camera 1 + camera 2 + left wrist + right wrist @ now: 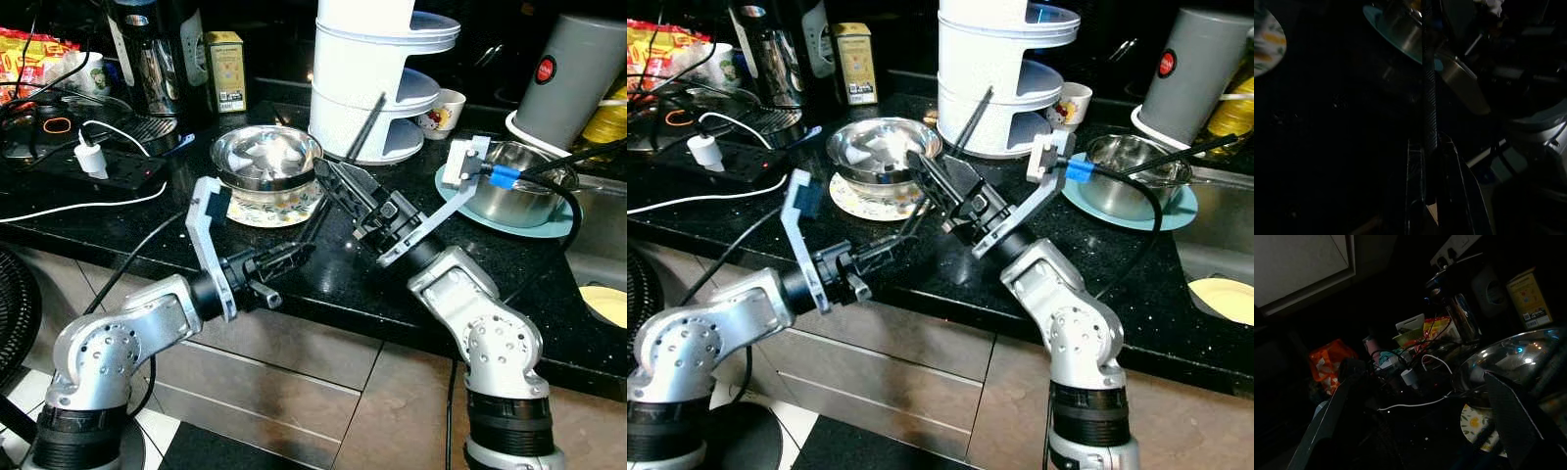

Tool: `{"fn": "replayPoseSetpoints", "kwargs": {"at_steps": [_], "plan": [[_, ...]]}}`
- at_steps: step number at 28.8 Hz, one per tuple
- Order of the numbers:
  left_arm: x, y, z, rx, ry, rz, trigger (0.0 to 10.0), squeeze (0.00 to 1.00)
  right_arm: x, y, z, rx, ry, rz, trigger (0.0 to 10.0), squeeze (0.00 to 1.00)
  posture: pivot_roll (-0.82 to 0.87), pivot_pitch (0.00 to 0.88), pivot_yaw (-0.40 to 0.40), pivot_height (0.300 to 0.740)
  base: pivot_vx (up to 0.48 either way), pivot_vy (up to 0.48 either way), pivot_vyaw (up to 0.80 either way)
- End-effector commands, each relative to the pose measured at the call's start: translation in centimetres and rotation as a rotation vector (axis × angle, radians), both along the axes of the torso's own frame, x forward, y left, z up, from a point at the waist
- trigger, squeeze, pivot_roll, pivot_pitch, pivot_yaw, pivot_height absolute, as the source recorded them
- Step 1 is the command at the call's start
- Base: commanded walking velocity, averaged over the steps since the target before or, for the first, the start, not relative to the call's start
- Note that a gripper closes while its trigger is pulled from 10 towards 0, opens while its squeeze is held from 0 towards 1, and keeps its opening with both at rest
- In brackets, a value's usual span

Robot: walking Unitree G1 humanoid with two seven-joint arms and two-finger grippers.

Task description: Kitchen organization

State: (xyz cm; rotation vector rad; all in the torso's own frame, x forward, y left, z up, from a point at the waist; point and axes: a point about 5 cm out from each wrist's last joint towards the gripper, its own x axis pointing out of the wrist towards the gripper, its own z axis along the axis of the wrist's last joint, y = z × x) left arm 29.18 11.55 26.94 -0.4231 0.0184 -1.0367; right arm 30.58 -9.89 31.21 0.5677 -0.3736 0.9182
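Two pincers over worktop (323, 284): left pincer (294, 253) pinching a chopstick (345, 162); right pincer (333, 176) spread beside steel bowl (266, 157). I'd watch chopstick tip — could snag R arm.

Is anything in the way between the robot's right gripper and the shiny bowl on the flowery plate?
Yes, the chopstick held by the left gripper is in the way. The right gripper, its jaws open, is already right next to the rim of the steel bowl, which sits on the flowery plate.
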Motion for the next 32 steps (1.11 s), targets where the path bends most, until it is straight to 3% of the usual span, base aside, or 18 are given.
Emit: {"fn": "replayPoseSetpoints", "kwargs": {"at_steps": [1,12,15,22,27,29,32], "plan": [[-1.0,-0.7,0.3,0.022,-0.036,-0.078,0.0,0.00,-0.3,0.4,-0.5,-0.035,0.015,0.015,10.0,0.00,0.04,0.211,0.000,0.740,0.000,0.000,0.00],[-0.8,-0.4,1.3,0.003,-0.086,-0.041,0.0,0.00,0.1,0.4,-1.0,-0.078,0.041,-0.017,10.0,0.00,0.03,0.209,0.000,0.740,0.000,0.000,0.00],[0.3,0.8,1.8,-0.012,-0.107,0.075,0.0,0.00,0.2,-0.7,0.4,0.066,0.024,-0.037,10.0,0.00,0.03,0.209,0.000,0.740,0.000,0.000,0.00],[1.0,2.2,3.5,-0.114,-0.171,0.170,0.0,0.00,1.8,-2.7,0.0,0.086,0.079,-0.239,10.0,0.00,0.03,0.209,0.000,0.740,0.000,0.000,0.00],[0.2,1.4,3.2,-0.113,-0.161,0.084,0.0,0.00,2.2,-2.9,-0.6,0.094,0.114,-0.265,10.0,0.00,0.04,0.198,0.001,0.740,0.000,0.000,0.00],[-0.3,0.0,1.7,-0.029,-0.117,0.005,0.0,0.00,1.9,-2.3,-0.7,0.086,0.116,-0.227,10.0,0.00,0.04,0.198,0.001,0.740,0.000,0.000,0.00],[-0.6,-0.9,0.7,0.001,-0.083,-0.042,0.0,0.00,1.6,-1.8,-0.6,0.098,0.116,-0.193,10.0,0.00,0.04,0.195,0.002,0.740,0.000,0.000,0.00]]}}
